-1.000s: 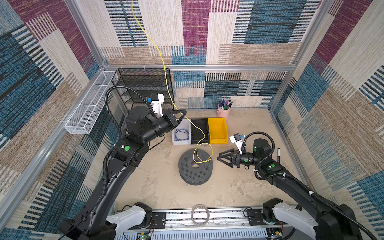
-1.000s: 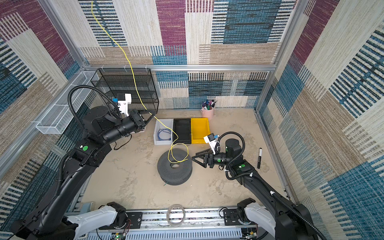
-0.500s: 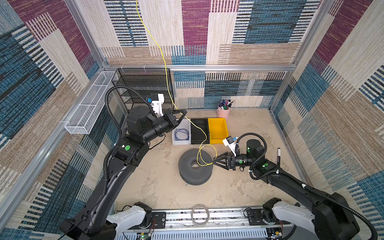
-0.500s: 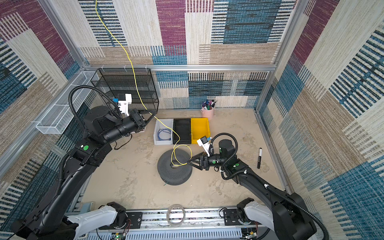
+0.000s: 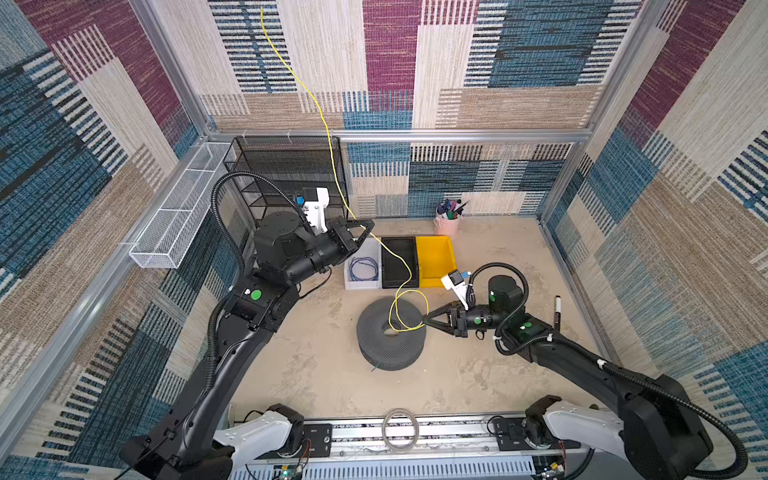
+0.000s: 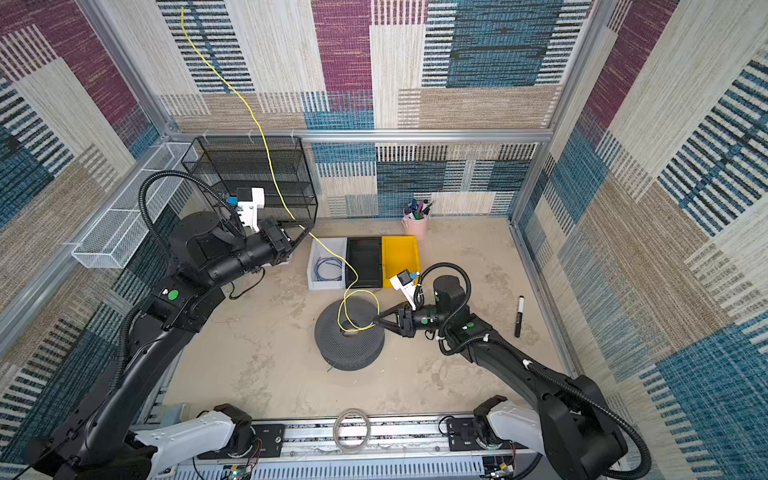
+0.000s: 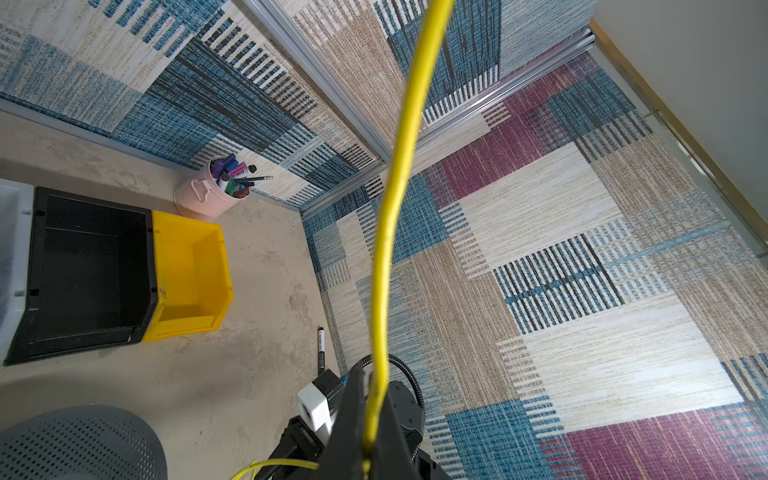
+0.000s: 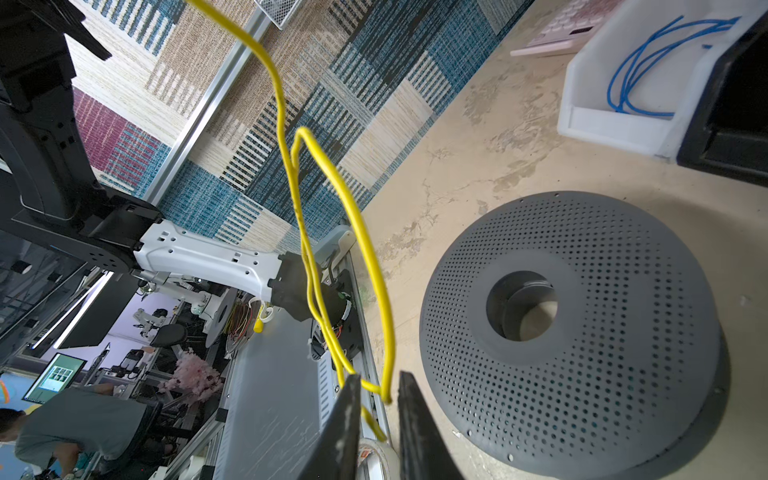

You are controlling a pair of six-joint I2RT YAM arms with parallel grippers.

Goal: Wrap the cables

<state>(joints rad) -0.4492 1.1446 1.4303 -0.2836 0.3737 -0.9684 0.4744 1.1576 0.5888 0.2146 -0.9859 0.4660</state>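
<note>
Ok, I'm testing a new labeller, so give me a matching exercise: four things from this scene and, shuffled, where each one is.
Things:
1 blue cable
2 yellow cable
3 marker
4 pens

Places:
A in the pink cup
B clamped in the left gripper
C in the white bin
D lying loose on the table

Pairs: 1-C, 2-B, 3-D, 4-A
</note>
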